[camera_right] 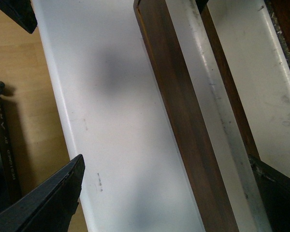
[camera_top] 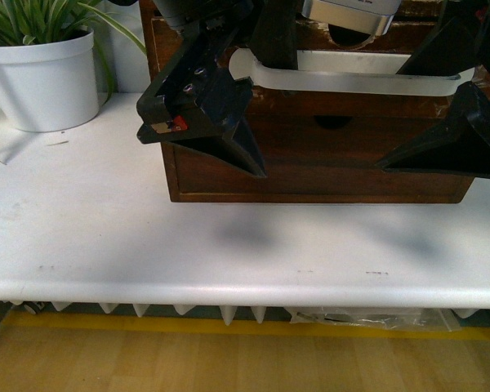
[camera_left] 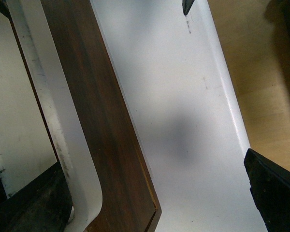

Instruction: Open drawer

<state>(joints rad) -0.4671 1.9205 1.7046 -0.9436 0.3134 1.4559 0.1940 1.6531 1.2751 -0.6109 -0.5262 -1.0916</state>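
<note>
The dark brown wooden drawer (camera_top: 310, 159) stands on the white table, with its long white bar handle (camera_top: 351, 80) along the top and a semicircular notch (camera_top: 333, 122) below it. My left gripper (camera_top: 265, 106) is open at the handle's left end. One finger (camera_left: 31, 203) is behind the handle (camera_left: 63, 125) and the other (camera_left: 275, 193) is over the table, so the jaws straddle the drawer front (camera_left: 101, 116). My right gripper (camera_top: 408, 106) is open at the right end and straddles the front (camera_right: 183, 121) and handle (camera_right: 217, 125) likewise, with fingers (camera_right: 48, 198) on both sides.
A plant in a white pot (camera_top: 45, 77) stands at the back left of the table. The table's front edge (camera_top: 245, 290) runs close before the drawer, with wooden floor (camera_top: 245, 359) below. The other gripper's fingertip shows in each wrist view (camera_left: 187, 6) (camera_right: 14, 12).
</note>
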